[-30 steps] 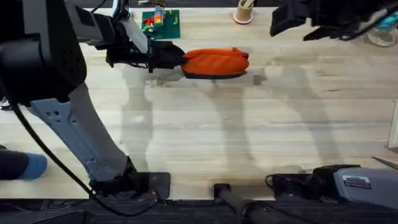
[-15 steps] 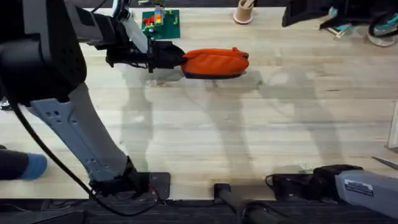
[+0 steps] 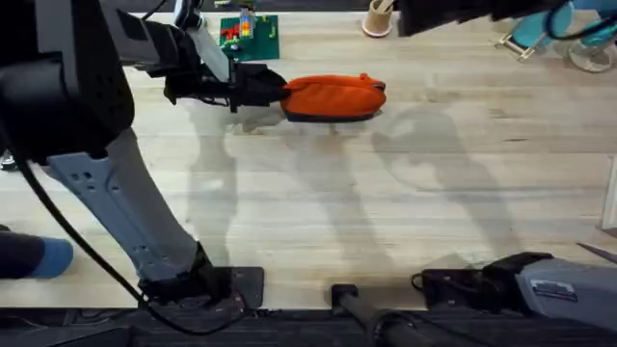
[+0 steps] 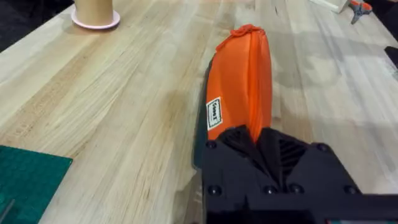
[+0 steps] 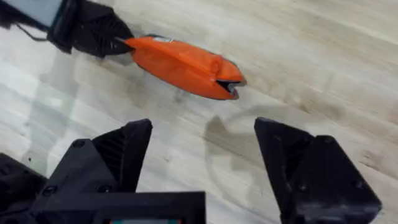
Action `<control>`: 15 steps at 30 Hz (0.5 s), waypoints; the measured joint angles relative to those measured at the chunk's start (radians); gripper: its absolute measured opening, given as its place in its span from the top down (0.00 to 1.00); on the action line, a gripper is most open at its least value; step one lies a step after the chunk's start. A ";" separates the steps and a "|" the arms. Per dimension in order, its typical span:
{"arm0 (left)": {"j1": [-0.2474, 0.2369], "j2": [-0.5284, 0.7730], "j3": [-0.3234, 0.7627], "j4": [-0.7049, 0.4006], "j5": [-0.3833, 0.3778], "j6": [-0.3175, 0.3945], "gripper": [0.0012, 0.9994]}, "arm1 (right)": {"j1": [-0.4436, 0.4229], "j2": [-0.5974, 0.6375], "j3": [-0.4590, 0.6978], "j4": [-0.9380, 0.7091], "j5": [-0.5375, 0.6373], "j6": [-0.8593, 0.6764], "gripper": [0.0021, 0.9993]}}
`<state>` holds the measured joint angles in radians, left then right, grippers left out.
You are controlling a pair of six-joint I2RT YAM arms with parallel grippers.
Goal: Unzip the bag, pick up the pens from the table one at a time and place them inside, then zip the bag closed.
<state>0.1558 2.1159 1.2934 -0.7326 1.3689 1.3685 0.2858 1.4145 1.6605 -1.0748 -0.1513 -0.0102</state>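
Observation:
The orange bag [image 3: 333, 96] lies on the table [image 3: 318, 212] at the far middle, its zipper line running along the top and looking closed. My left gripper [image 3: 253, 89] is shut on the bag's left end; the left wrist view shows the bag [image 4: 245, 74] stretching away from its black fingers [image 4: 239, 140]. My right gripper [image 5: 205, 155] hangs open high above the table, well clear of the bag [image 5: 180, 62], with the left gripper [image 5: 93, 28] beyond it. The right arm [image 3: 453, 12] shows dark at the far right. The pens are out of view.
A green board [image 3: 249, 37] with small coloured parts sits behind the left gripper. A tan cup on a pink base [image 3: 378, 19] stands at the far edge. A small teal folding chair and another teal object stand at the far right. Bare wood stretches in front of the bag.
The right arm has shifted left along the far edge, and its shadow has slid toward the near side. The left gripper and the bag have not moved.

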 joint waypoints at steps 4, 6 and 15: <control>0.000 0.000 0.000 0.000 0.000 0.000 0.96 | 0.025 0.067 0.017 0.003 0.000 -0.002 0.00; 0.000 0.000 0.000 0.000 0.000 0.000 0.96 | 0.034 0.095 0.024 0.006 0.000 -0.002 0.00; 0.000 0.000 0.000 0.000 0.000 0.000 0.96 | 0.053 0.218 0.036 0.145 0.007 0.090 0.04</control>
<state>0.1558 2.1159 1.2934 -0.7322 1.3689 1.3685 0.3392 1.6328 1.6962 -0.9303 -0.1445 0.0802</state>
